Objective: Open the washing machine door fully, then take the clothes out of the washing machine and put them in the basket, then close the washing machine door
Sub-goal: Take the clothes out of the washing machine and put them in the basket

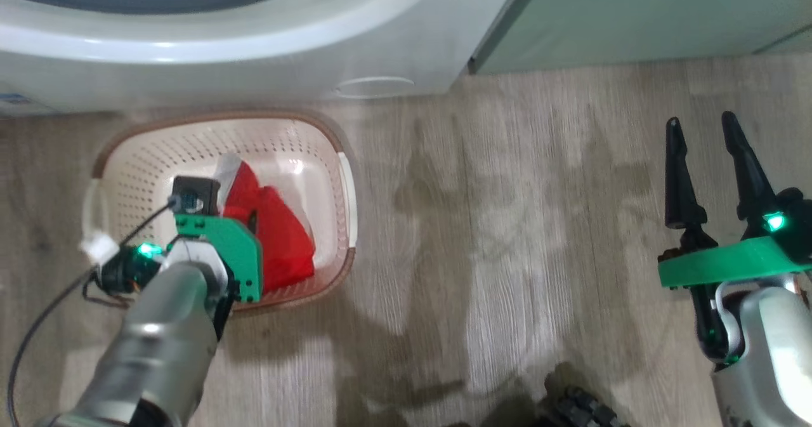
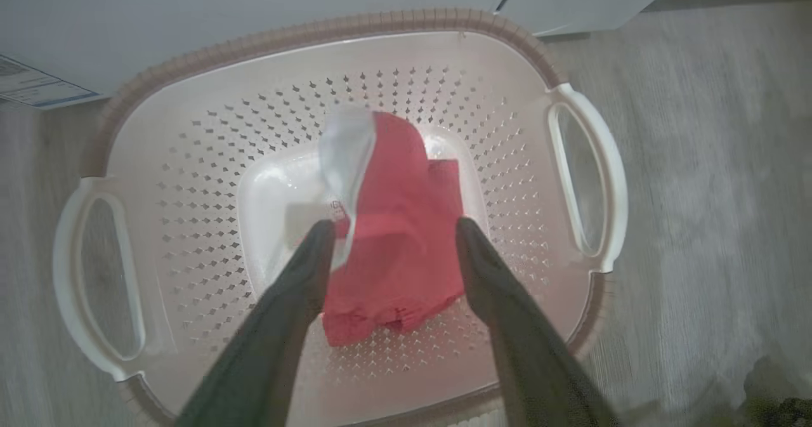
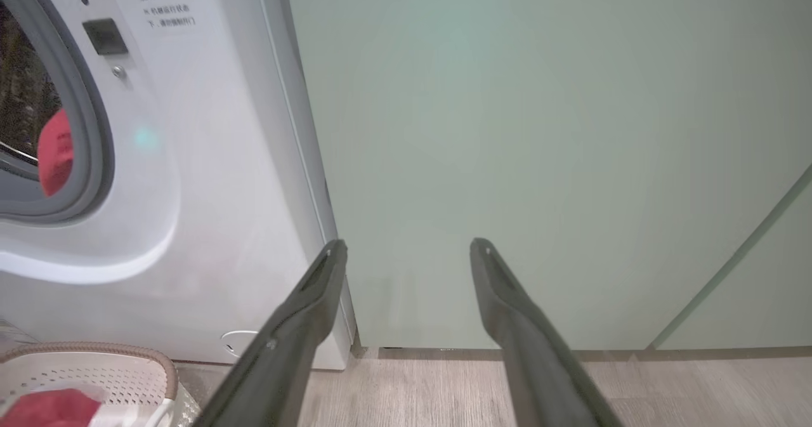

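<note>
Beneath your left claw (image 2: 394,224): the clothes (image 2: 406,268), a red bundle with a pale, blurred flap at its far left end, down on the bottom of the basket (image 2: 380,24).
Left claw state: both dark fingers are spread wide, one on each side of the red fabric, and nothing is pinched between them.
Around the left claw: you see the brown rim all the way round and a white handle (image 2: 587,173) out to each side of the fingers. The white machine front stands just beyond the far rim.
Head view adds: your left wrist hangs over the basket's near left part and covers some of the garment, so the left wrist view is your better look at the fabric.
Right claw (image 1: 701,122): it is wide open, holds nothing and sits over the wood floor (image 1: 507,224), with the basket well apart to its left.
Ahead of the right claw: the pale green cabinet (image 3: 539,129) fills the space straight beyond the fingertips.
Left of the right claw: the washing machine (image 3: 209,160), with the basket low beside its foot and red showing inside.
Right wrist view adds: the grey-rimmed drum mouth (image 3: 95,160) with a red patch (image 3: 56,154) inside. In the head view that is just a red speck at the top edge.
</note>
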Controlling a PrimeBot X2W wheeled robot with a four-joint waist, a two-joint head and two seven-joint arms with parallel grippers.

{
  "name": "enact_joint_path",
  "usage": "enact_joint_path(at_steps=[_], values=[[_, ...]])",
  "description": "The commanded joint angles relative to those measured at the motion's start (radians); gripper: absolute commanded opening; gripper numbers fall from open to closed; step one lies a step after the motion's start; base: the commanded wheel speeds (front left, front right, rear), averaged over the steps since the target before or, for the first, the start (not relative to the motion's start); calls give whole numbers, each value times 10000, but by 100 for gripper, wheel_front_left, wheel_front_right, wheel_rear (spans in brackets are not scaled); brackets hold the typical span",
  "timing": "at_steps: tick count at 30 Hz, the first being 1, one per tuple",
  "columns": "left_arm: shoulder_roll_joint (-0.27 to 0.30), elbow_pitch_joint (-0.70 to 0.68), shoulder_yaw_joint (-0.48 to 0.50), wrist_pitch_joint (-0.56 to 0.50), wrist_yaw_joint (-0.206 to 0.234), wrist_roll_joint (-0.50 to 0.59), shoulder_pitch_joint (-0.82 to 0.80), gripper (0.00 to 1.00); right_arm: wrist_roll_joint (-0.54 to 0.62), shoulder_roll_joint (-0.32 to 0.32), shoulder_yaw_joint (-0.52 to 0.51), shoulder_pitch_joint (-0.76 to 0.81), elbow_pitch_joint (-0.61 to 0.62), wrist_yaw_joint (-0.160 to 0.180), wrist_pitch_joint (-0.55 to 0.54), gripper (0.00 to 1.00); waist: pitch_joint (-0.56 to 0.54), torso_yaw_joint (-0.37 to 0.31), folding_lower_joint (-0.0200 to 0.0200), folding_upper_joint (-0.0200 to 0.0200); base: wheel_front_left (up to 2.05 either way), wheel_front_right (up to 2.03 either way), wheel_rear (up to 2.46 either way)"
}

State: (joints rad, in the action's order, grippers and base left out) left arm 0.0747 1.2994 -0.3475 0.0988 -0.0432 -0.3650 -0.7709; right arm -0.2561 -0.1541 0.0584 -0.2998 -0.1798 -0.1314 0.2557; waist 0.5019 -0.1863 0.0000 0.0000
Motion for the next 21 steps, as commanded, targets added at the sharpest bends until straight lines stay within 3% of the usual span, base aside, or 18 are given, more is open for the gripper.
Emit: enact_joint_path(at_steps=[1,10,21], values=[[187,-98,239,425,71,-149,239,100,-10,-70,133,399,290,7,61,100,-531,236,0,0,0,0,0],[334,-497,452,1608,18,-333,1004,100,-60,25,333,1071,128,7,61,100,-2560,757,0,0,0,0,0],[1048,-4910,1868,1627,37,142,3520,100,-36,263,213,2085,193,7,61,100,-4321,1123,0,0,0,0,0]])
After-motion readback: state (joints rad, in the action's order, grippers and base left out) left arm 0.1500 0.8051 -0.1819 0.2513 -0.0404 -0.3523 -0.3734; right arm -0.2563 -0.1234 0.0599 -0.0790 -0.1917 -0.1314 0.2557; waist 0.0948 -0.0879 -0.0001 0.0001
